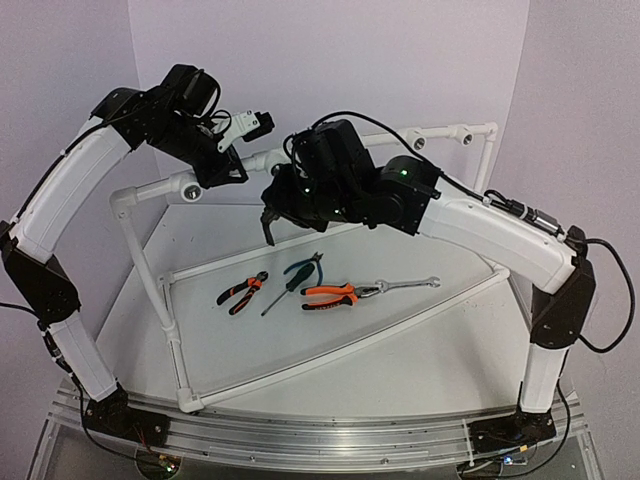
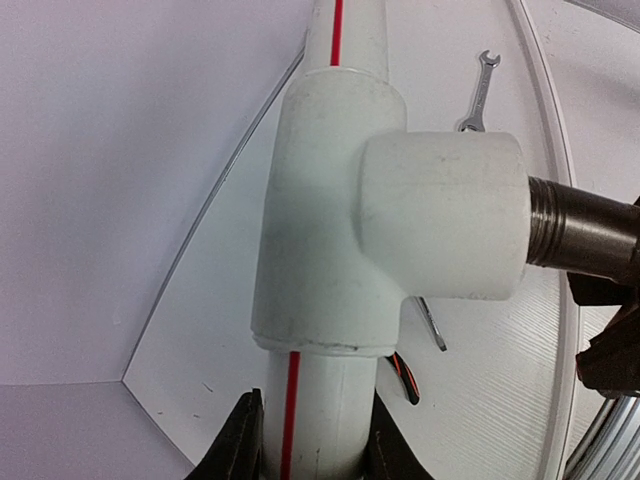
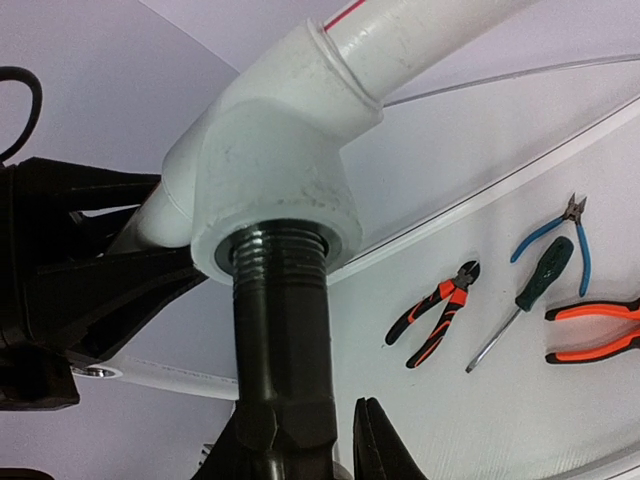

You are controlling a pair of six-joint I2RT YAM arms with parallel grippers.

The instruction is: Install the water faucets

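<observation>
The right gripper (image 3: 300, 445) is clamped on the black faucet (image 3: 280, 330), whose threaded end sits in the side socket of a white tee fitting (image 3: 265, 170); the left gripper (image 2: 310, 450) is closed around the red-striped white pipe (image 2: 300, 385) right beside that tee; a wrench (image 1: 405, 286) lies on the table (image 1: 400, 370).

We are looking at a white table (image 1: 400, 370) where a green-handled screwdriver (image 1: 290, 283) is lying. Small orange pliers (image 1: 243, 291) are lying left of it. Larger orange pliers (image 1: 335, 295) and a wrench (image 1: 405, 286) are lying right of it, and a white pipe frame (image 1: 188, 398) is standing around it.
</observation>
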